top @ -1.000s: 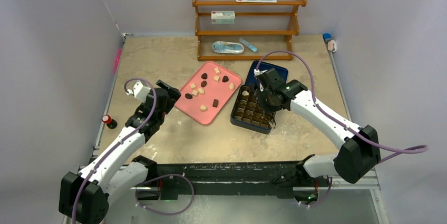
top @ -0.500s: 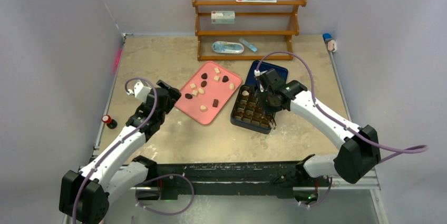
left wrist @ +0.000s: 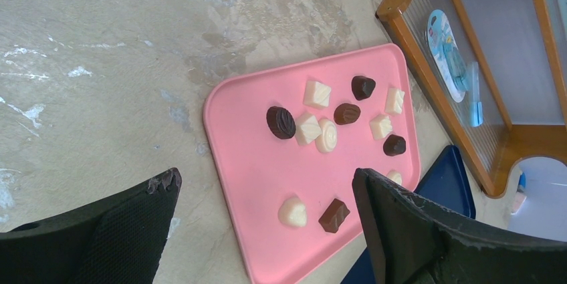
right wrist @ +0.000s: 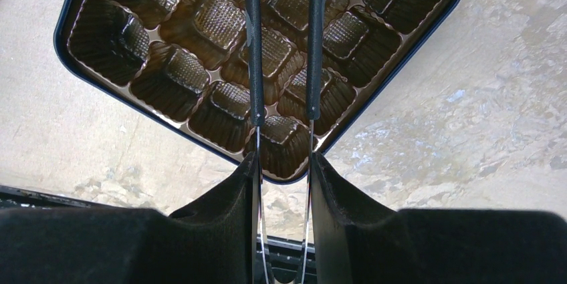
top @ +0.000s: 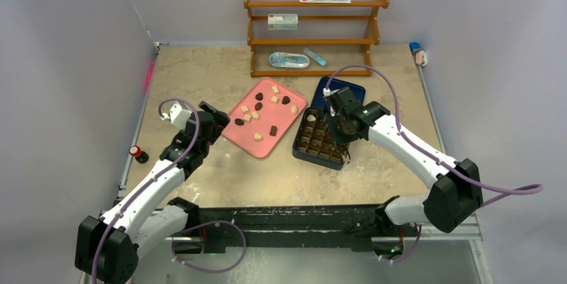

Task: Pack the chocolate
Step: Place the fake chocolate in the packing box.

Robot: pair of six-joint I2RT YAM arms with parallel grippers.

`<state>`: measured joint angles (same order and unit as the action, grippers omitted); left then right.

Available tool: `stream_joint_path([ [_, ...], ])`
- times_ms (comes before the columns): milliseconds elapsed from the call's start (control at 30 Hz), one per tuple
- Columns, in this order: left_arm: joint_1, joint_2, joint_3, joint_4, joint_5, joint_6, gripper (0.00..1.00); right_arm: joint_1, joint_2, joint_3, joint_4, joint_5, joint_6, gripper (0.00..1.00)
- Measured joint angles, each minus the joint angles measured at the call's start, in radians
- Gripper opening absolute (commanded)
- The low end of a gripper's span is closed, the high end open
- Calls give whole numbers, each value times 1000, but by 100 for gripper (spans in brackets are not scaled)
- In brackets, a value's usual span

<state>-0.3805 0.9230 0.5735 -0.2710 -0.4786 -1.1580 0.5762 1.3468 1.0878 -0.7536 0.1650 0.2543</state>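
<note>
Several dark and cream-white pieces of chocolate [top: 259, 96] lie scattered on the pink tray [top: 263, 145]; in the left wrist view a round dark piece [left wrist: 281, 122] and a white heart-shaped piece [left wrist: 292, 212] are plain to see. My left gripper [top: 215, 118] hovers open at the tray's left edge [left wrist: 266, 177], holding nothing. My right gripper [top: 332, 111] is over the dark gridded box [top: 319, 142] and is shut [right wrist: 283, 158] on metal tongs [right wrist: 253, 63], whose arms reach over the cells. The tong tips are cut off at the top of the right wrist view. One white piece [top: 311, 117] sits in a far-left cell of the box.
A blue lid [top: 353, 89] lies just behind the box. A wooden shelf [top: 314, 27] with small packages stands at the back. A small red-capped bottle [top: 138, 154] sits near the left table edge, and a pink marker [top: 148, 77] lies along the left wall.
</note>
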Motion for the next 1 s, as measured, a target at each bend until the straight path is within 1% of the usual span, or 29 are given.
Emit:
stream_joint_path([
  [67, 0, 0, 0, 0, 0, 0, 100, -2, 0, 0, 0, 0, 0, 24],
  [300, 0, 0, 0, 0, 0, 0, 100, -2, 0, 0, 0, -2, 0, 24],
  [733, 0, 0, 0, 0, 0, 0, 100, -2, 0, 0, 0, -11, 0, 30],
  [1000, 0, 0, 0, 0, -1, 0, 100, -2, 2, 0, 1, -20, 0, 31],
])
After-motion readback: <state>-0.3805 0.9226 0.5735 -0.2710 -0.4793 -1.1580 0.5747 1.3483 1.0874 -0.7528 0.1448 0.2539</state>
